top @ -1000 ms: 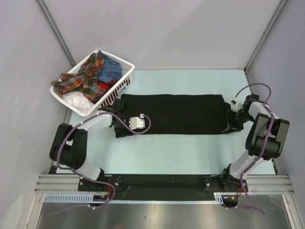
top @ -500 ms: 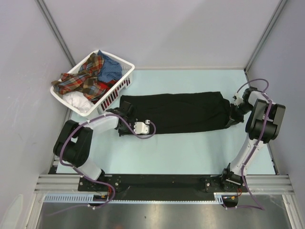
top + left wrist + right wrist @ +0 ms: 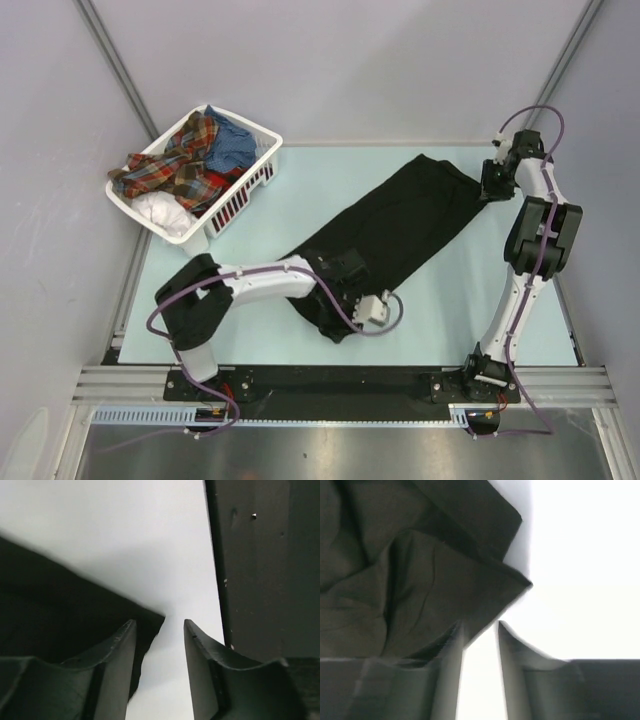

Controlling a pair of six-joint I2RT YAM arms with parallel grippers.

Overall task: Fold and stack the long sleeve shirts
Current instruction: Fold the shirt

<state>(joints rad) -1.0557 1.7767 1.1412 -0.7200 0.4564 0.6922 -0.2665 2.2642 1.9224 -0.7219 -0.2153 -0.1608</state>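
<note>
Folded into a long narrow band: the black long sleeve shirt (image 3: pixel 400 225), laid flat on the pale green table (image 3: pixel 440 300) on a slant. Far end near the back right corner, near end close to the front edge, a little left of centre. Creased and layered at the far end in the right wrist view, with one pointed corner jutting onto bare table.

At the near end, the left gripper (image 3: pixel 159 622): open, fingers parted with bright table between them, nothing pinched. Just beyond one finger, a corner of the black cloth, reaching about as far as the gap. To the right in that view, a dark flat panel (image 3: pixel 265 580); cannot tell what.

At the far end, the right gripper (image 3: pixel 480 624): likewise parted, by a narrow slot with table showing through. Black cloth beside and behind one finger, none visibly clamped. Too blurred to tell contact with the cloth.

At the back left corner, a white slatted basket (image 3: pixel 245 195), well apart from the black shirt. Heaped inside: a red-orange plaid shirt (image 3: pixel 180 165), a blue garment (image 3: pixel 232 148) and a white garment (image 3: pixel 160 212).
</note>
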